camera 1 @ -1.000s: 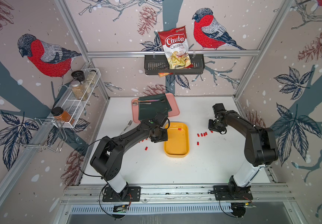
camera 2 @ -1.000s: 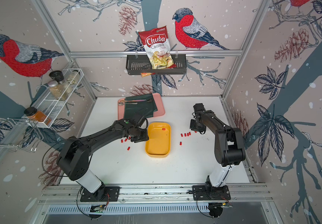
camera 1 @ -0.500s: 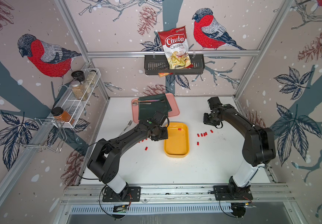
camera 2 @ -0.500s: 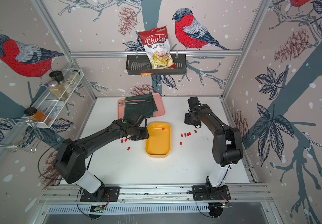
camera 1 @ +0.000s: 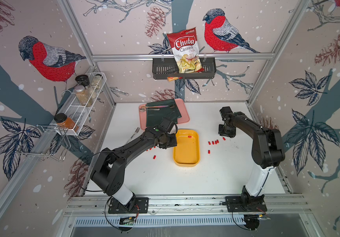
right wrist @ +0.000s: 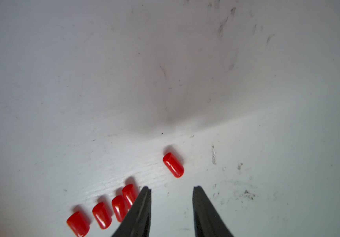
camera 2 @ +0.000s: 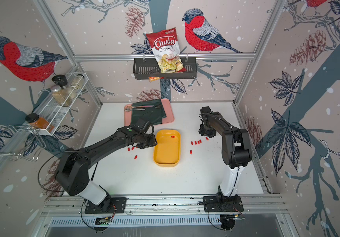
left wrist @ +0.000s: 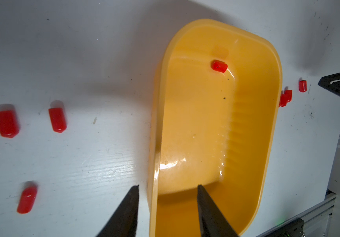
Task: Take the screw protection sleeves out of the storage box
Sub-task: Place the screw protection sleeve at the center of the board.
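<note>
**Desk scene, both arms reaching out over it.** We show the storage box (camera 1: 186, 164) lying on the white desk (camera 1: 165, 180) between the two arms. A single red sleeve (left wrist: 219, 66) lies on the box floor, close to the end wall farthest from the arm bases. The other screw protection sleeves (camera 1: 213, 142) lie out on the desk on both sides of the box. On the right-arm side we count a row of four (right wrist: 111, 209) and two lying apart; on the left-arm side there is a loose scatter of a few.

The left claw (left wrist: 167, 187) is spread apart and holds nothing. One finger is over the box floor and the other outside its long wall; we cannot tell whether it touches the rim. The right claw (right wrist: 171, 188) is likewise spread and holds nothing, low over bare desk just beside the row of four.
</note>
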{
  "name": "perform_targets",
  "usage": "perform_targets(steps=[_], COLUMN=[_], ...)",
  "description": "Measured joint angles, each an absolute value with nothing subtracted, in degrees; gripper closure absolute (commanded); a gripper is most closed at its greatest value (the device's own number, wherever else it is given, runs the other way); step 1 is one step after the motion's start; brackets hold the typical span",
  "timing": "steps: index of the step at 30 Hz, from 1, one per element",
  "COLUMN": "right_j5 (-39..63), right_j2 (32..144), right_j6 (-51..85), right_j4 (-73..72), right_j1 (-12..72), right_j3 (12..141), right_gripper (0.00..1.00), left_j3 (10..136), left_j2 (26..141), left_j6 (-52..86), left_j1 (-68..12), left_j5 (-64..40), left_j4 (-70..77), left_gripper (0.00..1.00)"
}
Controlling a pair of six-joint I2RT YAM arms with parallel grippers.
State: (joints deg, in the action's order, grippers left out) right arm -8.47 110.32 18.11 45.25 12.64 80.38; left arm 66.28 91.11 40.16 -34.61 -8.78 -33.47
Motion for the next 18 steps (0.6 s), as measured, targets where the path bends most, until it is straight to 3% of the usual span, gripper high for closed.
perform_targets(steps=[11,18], right_j5=[-8.54,-7.33], right_j2=[114.74,114.78], right_j6=[13.82,13.65], right_j4=[43.64,41.91], right_j1=[11.20,11.20], right_j3=[80.79,79.02], right_gripper=[0.63,0.80], left_j3=[65.91,65.91], left_j2=[91.11,91.90], left_j6=[40.21,40.23], left_j1=[-34.52,-34.46], left_j5=[-8.80,-8.88], left_j4=[-33.47,-33.47], left_gripper=[0.53,0.54])
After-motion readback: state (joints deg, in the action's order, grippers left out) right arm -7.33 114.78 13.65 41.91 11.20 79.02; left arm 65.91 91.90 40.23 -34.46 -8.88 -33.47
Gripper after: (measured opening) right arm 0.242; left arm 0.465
